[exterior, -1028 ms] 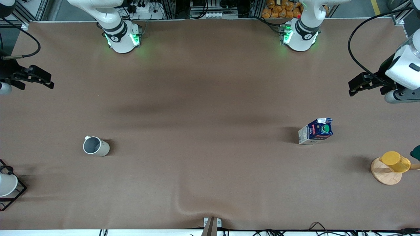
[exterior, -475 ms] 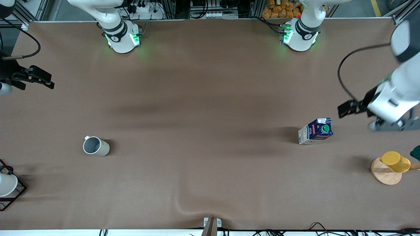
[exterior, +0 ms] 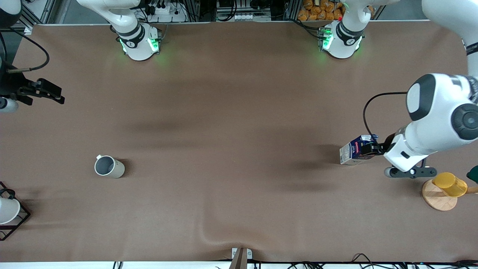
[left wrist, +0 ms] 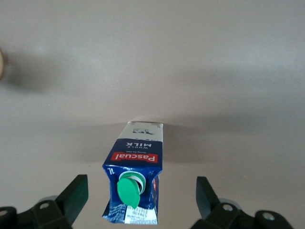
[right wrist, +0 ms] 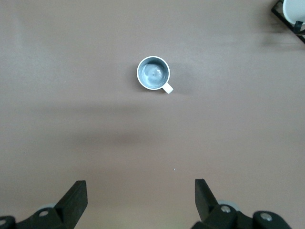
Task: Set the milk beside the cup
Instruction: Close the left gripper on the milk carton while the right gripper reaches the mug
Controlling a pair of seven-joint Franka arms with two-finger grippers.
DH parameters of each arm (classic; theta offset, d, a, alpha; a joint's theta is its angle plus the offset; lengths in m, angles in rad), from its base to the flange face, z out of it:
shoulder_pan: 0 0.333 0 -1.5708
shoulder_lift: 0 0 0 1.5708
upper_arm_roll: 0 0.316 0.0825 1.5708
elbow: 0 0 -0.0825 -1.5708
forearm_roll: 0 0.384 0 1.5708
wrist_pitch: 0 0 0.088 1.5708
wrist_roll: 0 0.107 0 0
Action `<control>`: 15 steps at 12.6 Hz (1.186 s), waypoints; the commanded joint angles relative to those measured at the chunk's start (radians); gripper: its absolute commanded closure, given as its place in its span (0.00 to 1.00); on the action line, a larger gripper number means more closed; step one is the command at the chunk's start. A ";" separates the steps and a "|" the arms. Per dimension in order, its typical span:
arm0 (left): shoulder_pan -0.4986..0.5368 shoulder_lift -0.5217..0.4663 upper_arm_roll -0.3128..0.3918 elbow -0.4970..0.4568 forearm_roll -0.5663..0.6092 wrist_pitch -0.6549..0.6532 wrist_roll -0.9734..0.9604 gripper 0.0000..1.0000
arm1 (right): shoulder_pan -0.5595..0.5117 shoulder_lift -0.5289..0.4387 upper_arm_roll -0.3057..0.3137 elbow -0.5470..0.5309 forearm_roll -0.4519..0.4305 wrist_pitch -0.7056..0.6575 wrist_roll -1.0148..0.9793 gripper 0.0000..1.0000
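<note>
Left gripper [left wrist: 140,193] wide, above milk [left wrist: 135,177], seemingly untouched.

Even, diffuse overhead light, no glare; the brown table [exterior: 239,149] shows only soft, smeared shadows, darkest in a band across the middle and beside the milk [exterior: 354,151] and the cup [exterior: 108,167]. Green status lights at both arm bases spill a faint green tint onto the cloth. Both wrist views look washed-out and greyer than the front view, milk label sharp, edges slightly dimmer.

milk [left wrist: 135,179] upright on table [left wrist: 228,62] | left gripper [left wrist: 141,200] jaws spread, still above it
</note>
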 commanded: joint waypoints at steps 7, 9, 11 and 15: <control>0.008 -0.040 0.005 -0.138 0.016 0.052 0.025 0.00 | 0.056 0.323 -0.001 0.010 0.011 0.236 -0.039 0.00; 0.008 -0.045 0.005 -0.152 0.042 0.052 0.024 0.00 | 0.075 0.398 -0.003 0.017 0.001 0.303 -0.037 0.00; 0.008 -0.043 0.003 -0.167 0.047 0.052 0.012 0.00 | 0.075 0.491 -0.003 0.057 0.000 0.345 -0.039 0.00; 0.008 -0.034 0.003 -0.182 0.047 0.070 0.012 0.00 | 0.076 0.636 -0.003 0.099 -0.017 0.418 -0.063 0.00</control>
